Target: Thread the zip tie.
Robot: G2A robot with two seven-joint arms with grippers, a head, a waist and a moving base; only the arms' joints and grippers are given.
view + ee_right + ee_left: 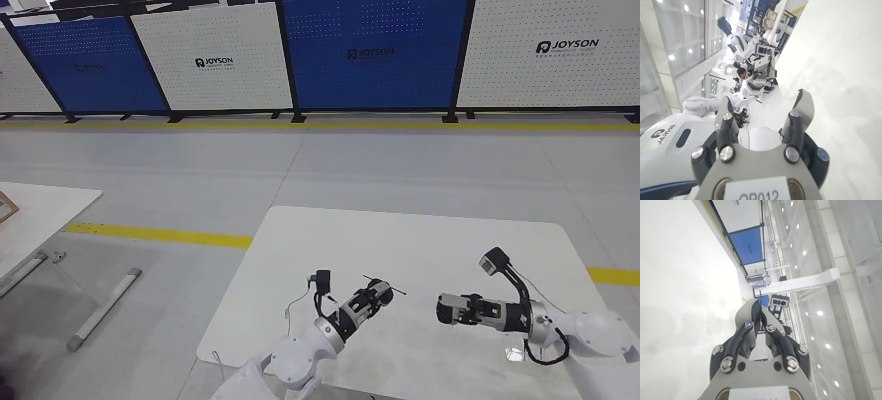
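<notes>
A robotics lab hall, shown by pegboard partitions (pixel 370 50), yellow floor lines (pixel 160 236) and another white robot (pixel 736 41).

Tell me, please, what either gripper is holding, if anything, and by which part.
The left gripper pinches the zip tie along its strap, with a short end sticking out beyond the gripper. The right gripper is open and empty.

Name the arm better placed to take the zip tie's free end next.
Right: the right claw is open, empty and facing the zip tie; the left claw is shut on it.
</notes>
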